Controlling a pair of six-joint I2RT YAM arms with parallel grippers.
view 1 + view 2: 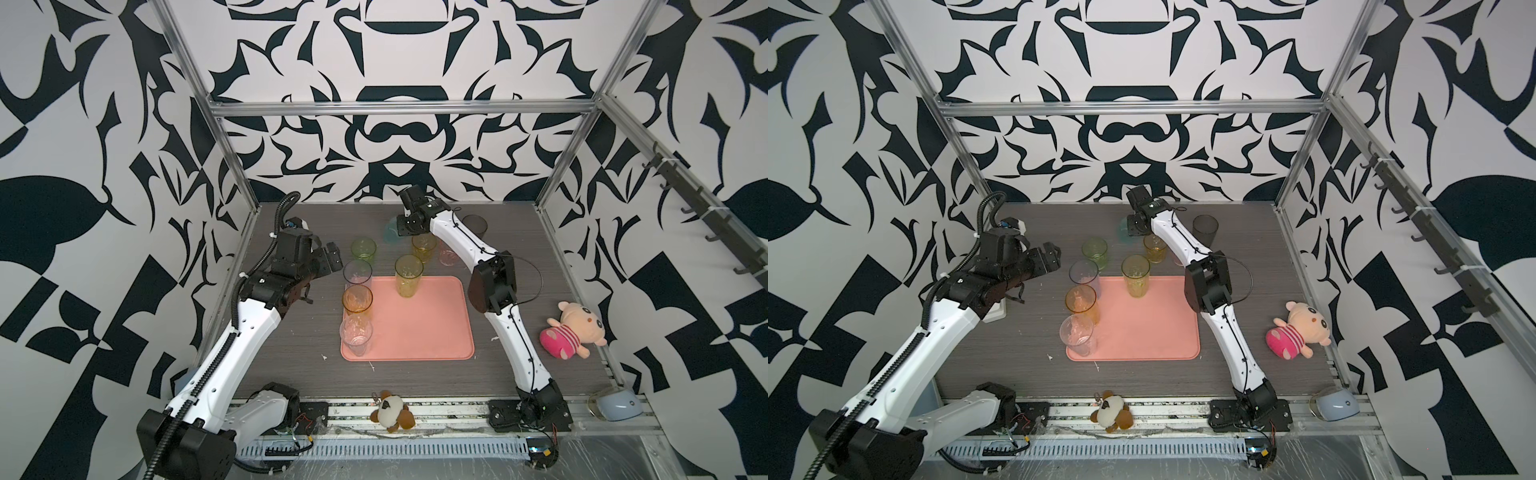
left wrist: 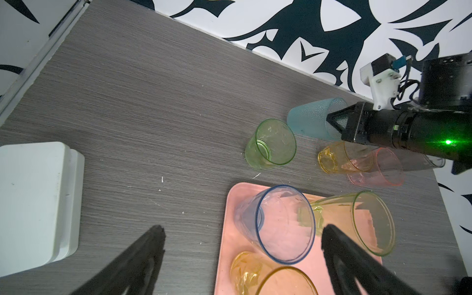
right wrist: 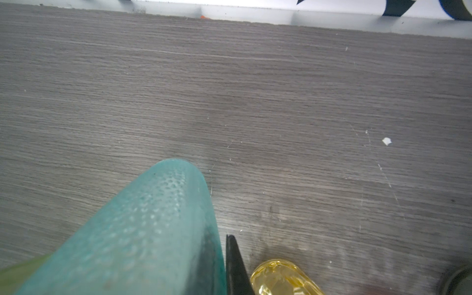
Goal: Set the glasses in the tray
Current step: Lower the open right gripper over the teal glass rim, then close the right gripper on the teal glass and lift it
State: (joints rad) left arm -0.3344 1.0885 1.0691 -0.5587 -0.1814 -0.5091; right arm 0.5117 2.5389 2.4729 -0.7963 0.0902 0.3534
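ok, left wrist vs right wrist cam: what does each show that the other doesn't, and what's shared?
Only left wrist: the tray holding the blue-rimmed glass, tall yellow-green glass and orange glass; the green glass, pink glass, white box; the open left hand.
Only right wrist: the pinch up close, a black finger against the teal glass's dimpled wall.
Both: the right hand shut on the teal glass, short yellow glass, table.

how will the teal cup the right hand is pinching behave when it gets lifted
The teal tumbler looks see-through and thin-walled, so it is probably light and fairly stiff. Its dimpled surface may help grip. The right hand pinches only one side of the rim, so the cup could swing or tilt when lifted.
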